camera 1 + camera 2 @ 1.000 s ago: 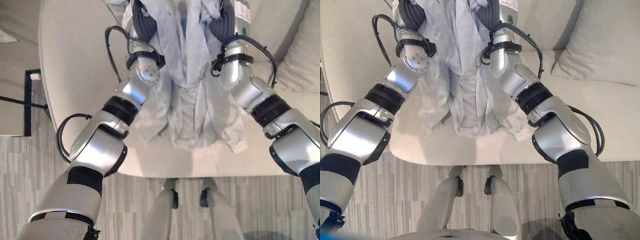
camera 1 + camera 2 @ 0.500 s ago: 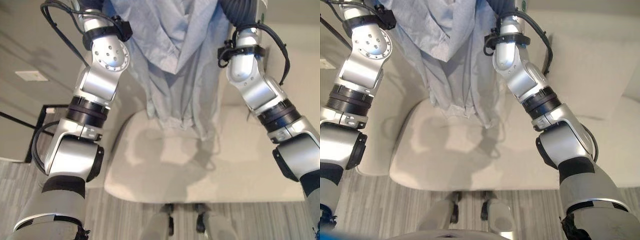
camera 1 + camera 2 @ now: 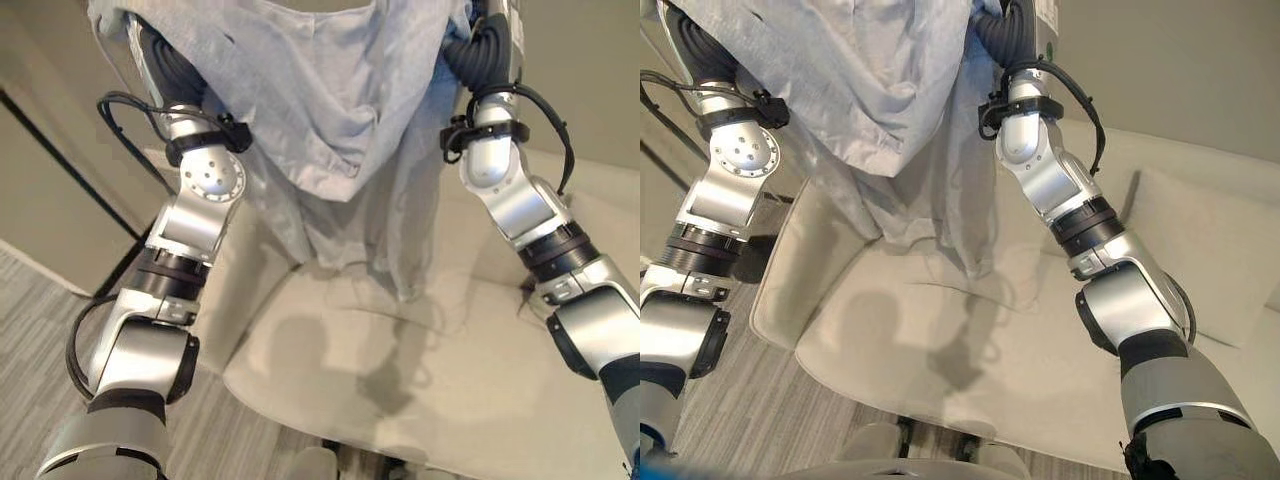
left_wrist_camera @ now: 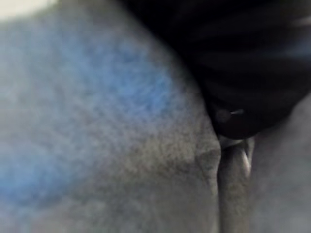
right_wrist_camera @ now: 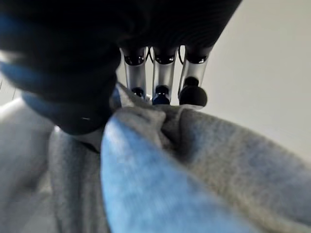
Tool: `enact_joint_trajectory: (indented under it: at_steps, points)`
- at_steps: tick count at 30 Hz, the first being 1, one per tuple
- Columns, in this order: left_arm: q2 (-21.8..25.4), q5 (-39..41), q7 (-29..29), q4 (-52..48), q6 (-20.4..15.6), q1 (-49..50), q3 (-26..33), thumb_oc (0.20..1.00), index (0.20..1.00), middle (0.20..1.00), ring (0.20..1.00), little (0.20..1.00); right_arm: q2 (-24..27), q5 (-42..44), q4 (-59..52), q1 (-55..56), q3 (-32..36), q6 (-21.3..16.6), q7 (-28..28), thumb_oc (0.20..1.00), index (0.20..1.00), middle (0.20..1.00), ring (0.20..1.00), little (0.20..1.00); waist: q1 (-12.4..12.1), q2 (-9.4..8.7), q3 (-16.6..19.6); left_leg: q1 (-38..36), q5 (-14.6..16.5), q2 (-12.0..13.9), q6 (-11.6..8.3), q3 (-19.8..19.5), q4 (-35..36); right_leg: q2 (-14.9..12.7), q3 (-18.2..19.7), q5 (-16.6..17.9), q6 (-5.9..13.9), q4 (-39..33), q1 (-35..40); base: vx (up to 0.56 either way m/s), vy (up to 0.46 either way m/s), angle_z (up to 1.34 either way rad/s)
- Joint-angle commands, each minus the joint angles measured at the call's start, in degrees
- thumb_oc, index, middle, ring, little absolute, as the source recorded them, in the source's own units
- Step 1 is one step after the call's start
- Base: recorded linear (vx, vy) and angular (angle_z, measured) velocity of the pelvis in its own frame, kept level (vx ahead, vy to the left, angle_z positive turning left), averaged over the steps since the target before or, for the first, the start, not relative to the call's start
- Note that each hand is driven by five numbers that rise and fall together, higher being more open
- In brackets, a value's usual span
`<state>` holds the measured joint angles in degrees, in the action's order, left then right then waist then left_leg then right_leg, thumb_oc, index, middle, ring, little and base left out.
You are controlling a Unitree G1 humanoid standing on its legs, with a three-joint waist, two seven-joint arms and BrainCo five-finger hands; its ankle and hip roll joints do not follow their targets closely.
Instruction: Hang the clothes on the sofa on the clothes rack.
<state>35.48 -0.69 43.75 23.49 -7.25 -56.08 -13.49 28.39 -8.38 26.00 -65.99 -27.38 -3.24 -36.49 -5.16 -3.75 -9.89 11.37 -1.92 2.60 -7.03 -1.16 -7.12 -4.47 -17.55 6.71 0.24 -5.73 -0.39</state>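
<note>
Grey garment (image 3: 330, 110) hangs high above the sofa (image 3: 940, 340); our right hand (image 5: 160, 77) pinches it, and so does our left hand. Next, we need the rack.

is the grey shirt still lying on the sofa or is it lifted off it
Lifted. The grey shirt hangs between both raised arms, its hem dangling above the sofa seat; right hand fingers curl round its fabric.
</note>
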Motion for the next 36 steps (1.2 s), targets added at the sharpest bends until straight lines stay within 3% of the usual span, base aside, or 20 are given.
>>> enact_joint_trajectory:
  at_steps: [1,3,5,6,7,9,11,12,13,14,17,18,19,20,21,23,24,27,31,36]
  points:
    - [2.2,0.58,0.81,3.53,-2.97,1.48,-1.25,0.2,0.2,0.2,0.2,0.2,1.53,0.96,0.21,2.61,0.88,-1.28,-1.11,0.2,0.2,0.2,0.2,0.2,-1.98,0.84,6.42,-5.61,-3.45,11.44,-2.36,1.3,8.65,-4.46,1.96,-4.47,12.14,1.84,1.51,-0.01,0.54,0.31]
    - [1.49,0.69,1.31,4.11,-2.84,2.05,-1.54,0.2,0.2,0.2,0.2,0.2,2.04,0.23,-0.26,3.93,1.21,-0.74,-1.26,0.2,0.2,0.2,0.2,0.2,-1.8,1.53,6.89,-5.98,-5.46,15.21,-3.83,1.28,9.83,-6.26,2.12,-4.64,13.36,2.45,1.94,0.04,0.575,0.01]
    - [0.81,0.84,1.23,3.82,-2.98,2.78,-1.62,0.2,0.2,0.2,0.2,0.2,2.39,-0.28,-1.06,5.28,1.69,-0.59,-1.07,0.2,0.2,0.2,0.2,0.2,-1.94,2.89,7.27,-6.16,-6.41,16.35,-5.63,-1.34,10.58,-7.79,2.44,-4.54,14.26,2.75,2.5,0.04,0.616,0.0]
    - [0.14,0.89,1.03,3.71,-3.02,3.38,-1.34,0.2,0.2,0.2,0.2,0.2,2.53,-0.37,-1.26,6.28,2.27,-0.66,-0.82,0.2,0.2,0.2,0.2,0.2,-1.95,3.65,7.43,-6.27,-5.84,16.07,-6.56,-3.33,10.15,-9.04,2.71,-3.95,14.76,2.84,2.59,-0.02,0.9,0.04]
    - [-0.48,0.27,0.49,2.42,-2.82,4.73,-0.35,0.2,0.2,0.2,0.2,0.2,2.38,-1.81,-2.78,8.66,3.56,-0.47,0.43,0.2,0.2,0.2,0.2,0.2,-1.43,4.51,8.05,-7.59,-2.61,14.97,-7.28,-4.5,10.35,-11.17,2.4,-1.98,14.76,2.65,2.17,-0.02,0.684,0.0]
    - [-1.04,-0.03,0.07,1.47,-2.86,5.19,-0.24,0.2,0.2,0.2,0.2,0.2,1.86,-2.35,-3.79,10.29,4.47,-0.2,0.56,0.2,0.2,0.2,0.2,0.2,-1.32,4.22,8.09,-7.85,-0.9,14.03,-7.04,-4.23,10.11,-12.85,2.33,0.01,14.76,2.26,1.5,-0.08,0.535,-0.02]
    - [-1.19,0.17,-0.23,1.03,-2.77,6.3,0.15,0.2,0.2,0.2,0.2,0.2,0.38,-2.68,-4.82,12.47,5.28,0.11,0.66,0.2,0.2,0.2,0.2,0.2,-1.38,3.22,7.78,-7.81,1.16,12.46,-6.38,-3.21,9.06,-15.16,2.7,2.94,14.76,1.93,-0.03,-0.14,0.412,-0.03]
    - [-1.06,0.11,-0.03,0.7,-2.7,6.34,0.62,0.2,0.2,0.2,0.2,0.2,-0.44,-3.42,-5.58,12.69,5.57,0.12,0.38,0.2,0.2,0.2,0.2,0.2,-1.38,2.93,6.89,-7.94,2.23,11.48,-5.59,-2.48,8.16,-16.84,2.37,5.99,14.76,2.07,-1.59,-0.31,0.586,-0.03]
    - [-0.88,-1.16,-0.16,-1.48,-2.24,7.13,1.02,0.2,0.2,0.2,0.2,0.2,-2.39,-3.34,-6.49,13.89,5.97,-0.26,-0.13,0.2,0.2,0.2,0.2,0.2,-2.03,2.43,5.82,-7.72,2.78,9.05,-3.6,0.58,6.87,-18.82,0.66,8.67,14.76,1.7,-4.2,-0.43,1.003,-0.5]
    - [-0.31,-2.35,-0.88,-2.85,-1.91,7.63,0.57,0.2,0.2,0.2,0.2,0.2,-2.82,-2.92,-6.68,14.78,7.28,-0.33,-0.28,0.2,0.2,0.2,0.2,0.2,-1.81,1.63,5.62,-7.14,2.2,5.79,-1.8,1.73,7.33,-16.6,1.61,4.68,14.52,4.17,-4.25,-0.35,0.93,-0.44]
    - [-0.15,-3.37,-1.94,-2.77,-1.84,6.61,-0.83,0.2,0.2,0.2,0.2,0.2,-1.88,-3.3,-6.23,13.63,7.37,-0.13,-0.35,0.2,0.2,0.2,0.2,0.2,-2.42,0.87,6.26,-6.67,1.27,2.42,0.23,1.81,8.13,-10.22,3.03,-2.4,12.37,8.17,-2.46,-0.14,0.419,-0.03]
    - [-0.14,-3.36,-1.95,-2.76,-1.84,6.52,-0.85,0.2,0.2,0.2,0.2,0.2,-1.85,-3.28,-6.2,13.56,7.41,-0.16,-0.35,0.2,0.2,0.2,0.2,0.2,-2.4,0.78,6.26,-6.49,0.97,2.3,0.28,1.78,8.2,-10.33,3.04,-2.31,12.32,8.27,-2.7,-0.14,0.297,0.09]
    - [-0.68,-2.93,-2.21,-2.65,-1.61,6.39,-1.15,0.2,0.2,0.2,0.2,0.2,-1.28,-3.12,-6.56,13.2,7.23,-0.08,0.04,0.2,0.2,0.2,0.2,0.2,-2.54,0.35,6.81,-6.42,-0.33,-0.18,1.45,2.36,9.19,-4.56,4.04,-6.66,10.3,10.3,-0.95,-0.1,0.196,0.01]
    - [-0.68,-2.93,-2.21,-2.65,-1.61,6.39,-1.15,0.2,0.2,0.2,0.2,0.2,-1.28,-3.12,-6.56,13.2,7.23,-0.08,0.04,0.2,0.2,0.2,0.2,0.2,-2.54,0.35,6.81,-6.42,-0.33,-0.18,1.45,2.36,9.19,-4.56,4.04,-6.66,10.3,10.3,-0.95,-0.15,0.322,-0.04]
    - [-1.52,-2.59,-2.47,-1.91,-1.56,5.79,-1.56,0.2,0.2,0.2,0.2,0.2,-0.7,-2.68,-5.51,12.9,6.98,-0.24,0.03,0.2,0.2,0.2,0.2,0.2,-2.85,-0.27,7.36,-6.29,-1.84,-2.39,1.9,2.82,10.44,0.73,5.14,-10.14,8.87,10.16,0.9,-0.11,0.178,-0.02]
    - [-2.12,-2.4,-2.79,-0.41,-1.25,5.84,-1.66,0.2,0.2,0.2,0.2,0.2,0.59,-2.19,-3.96,12.86,6.49,-0.16,-0.45,0.2,0.2,0.2,0.2,0.2,-3.18,-0.95,7.44,-5.68,-2.38,-4.13,2.47,3.91,10.44,3.53,5.7,-11.07,7.6,8.16,2.84,-0.16,0.158,0.21]
    - [-2.31,-2.2,-2.91,-0.4,-1.16,5.49,-1.79,0.2,0.2,0.2,0.2,0.2,0.34,-2.16,-3.57,11.88,6.18,-0.14,-0.29,0.2,0.2,0.2,0.2,0.2,-3.65,-1.02,7.13,-5.64,-2.48,-4.73,2.81,4.32,10.01,3.77,5.51,-10.9,7.02,6.95,3.16,-0.12,0.072,0.19]
    - [-2.11,-2.02,-2.37,0.32,-1.11,4.61,-0.76,0.2,0.2,0.2,0.2,0.2,0.23,-1.72,-1.99,9.71,4.53,-0.47,0.08,0.2,0.2,0.2,0.2,0.2,-3.42,-0.72,7.37,-3.97,-2.25,-5.55,2.86,4.45,8.55,4.18,7.59,-8.72,8.38,0.73,4.47,-0.1,0.042,-0.09]
    - [-2.21,-2.1,-2.4,0.79,-1.3,4.68,-0.63,0.2,0.2,0.2,0.2,0.2,1.06,-1.39,-1.98,8.95,4.09,-0.46,0.12,0.2,0.2,0.2,0.2,0.2,-2.58,0.47,7.03,-0.56,-1.48,-5.64,2.97,4.07,3.55,3.14,7.22,-7.23,9.04,0.73,3.11,-0.11,0.055,-0.29]
    - [-1.72,-1.58,-2.24,0.88,-1.68,3.71,-0.93,0.2,0.2,0.2,0.2,0.2,2.88,-0.28,-1.95,7.95,4.62,-0.28,-0.64,0.2,0.2,0.2,0.2,0.2,-2.08,0.37,6.15,1.86,-1.32,-2.96,1.69,3.15,2.09,0.98,5.82,-5.54,9.84,0.73,2.29,-0.07,0.112,0.13]
